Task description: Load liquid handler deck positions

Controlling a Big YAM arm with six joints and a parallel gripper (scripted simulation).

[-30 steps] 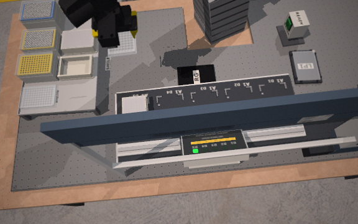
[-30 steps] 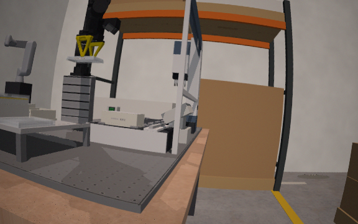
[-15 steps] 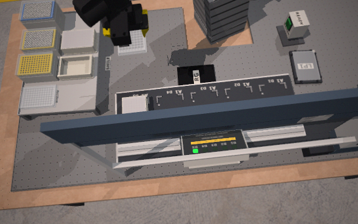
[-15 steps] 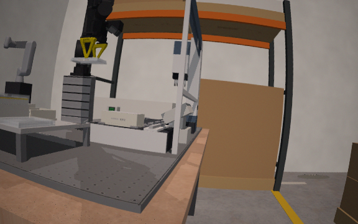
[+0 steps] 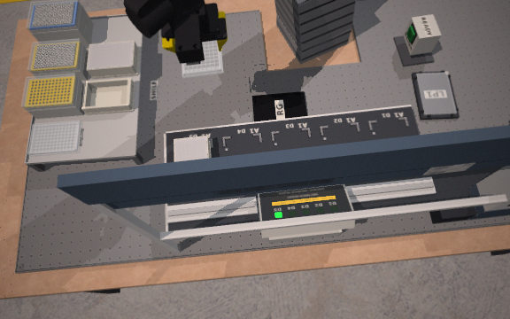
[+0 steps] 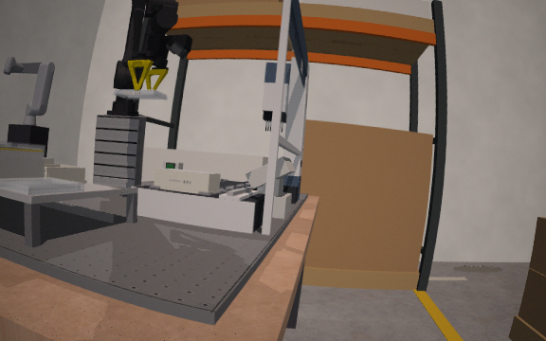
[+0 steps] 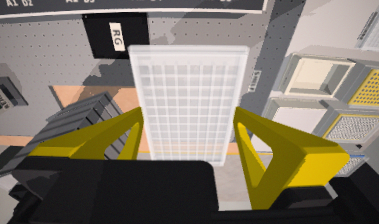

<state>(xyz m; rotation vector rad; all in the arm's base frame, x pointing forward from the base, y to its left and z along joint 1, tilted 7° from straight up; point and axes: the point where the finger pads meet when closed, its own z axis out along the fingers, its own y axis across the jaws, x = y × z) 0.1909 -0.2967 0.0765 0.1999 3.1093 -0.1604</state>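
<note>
Your claw (image 7: pixel 187 135) is clamped across the long sides of the clear sample plate (image 7: pixel 188 107), carried high at the upper centre of the top view, above the worktop (image 5: pixel 220 102). Expect it light, rigid and slick (lid apparently on), so keep it level.

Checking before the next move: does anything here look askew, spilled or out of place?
Nothing stands out. The claw holds a clear gridded plate level above the gray base, beside the shelf. A white block sits squarely at D5.
</note>
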